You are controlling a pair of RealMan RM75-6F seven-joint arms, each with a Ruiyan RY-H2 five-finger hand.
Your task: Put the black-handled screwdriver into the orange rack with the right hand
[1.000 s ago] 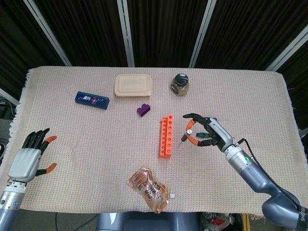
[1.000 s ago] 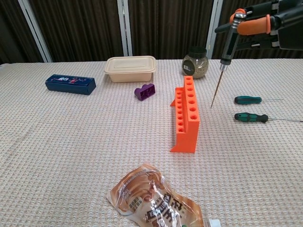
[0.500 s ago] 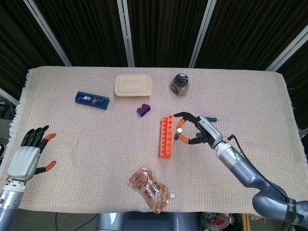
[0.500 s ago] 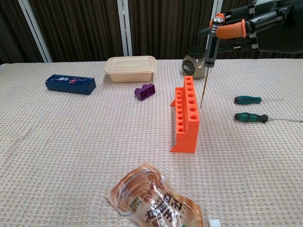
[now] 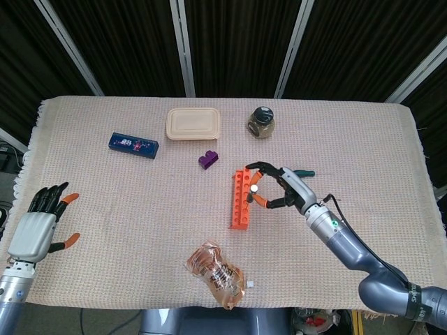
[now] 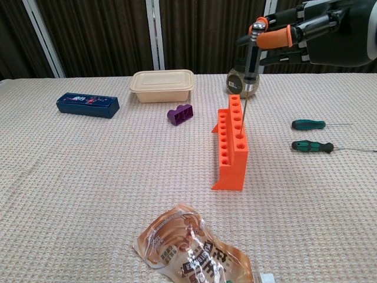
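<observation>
The orange rack (image 5: 241,198) (image 6: 231,144) stands upright mid-table, its top lined with holes. My right hand (image 5: 281,190) (image 6: 306,36) pinches the black-handled screwdriver (image 6: 251,62) by the top of its handle between orange-tipped fingers. The screwdriver hangs nearly upright, and its thin shaft (image 6: 242,109) reaches down to the rack's top face. I cannot tell whether the tip is inside a hole. From the head view I see the screwdriver's butt end (image 5: 255,188) and part of its handle, just right of the rack. My left hand (image 5: 42,227) hovers near the table's left edge, fingers apart and holding nothing.
Two green-handled screwdrivers (image 6: 308,124) (image 6: 312,146) lie right of the rack. Behind it are a jar (image 6: 243,78), a beige lidded box (image 6: 162,86), a purple block (image 6: 180,114) and a blue box (image 6: 88,104). A snack bag (image 6: 194,247) lies at the front.
My right hand has carried the screwdriver leftward from beside the rack to above it. The shaft has gone from slanted to nearly upright, with its tip now at the rack's top. The left hand stayed put.
</observation>
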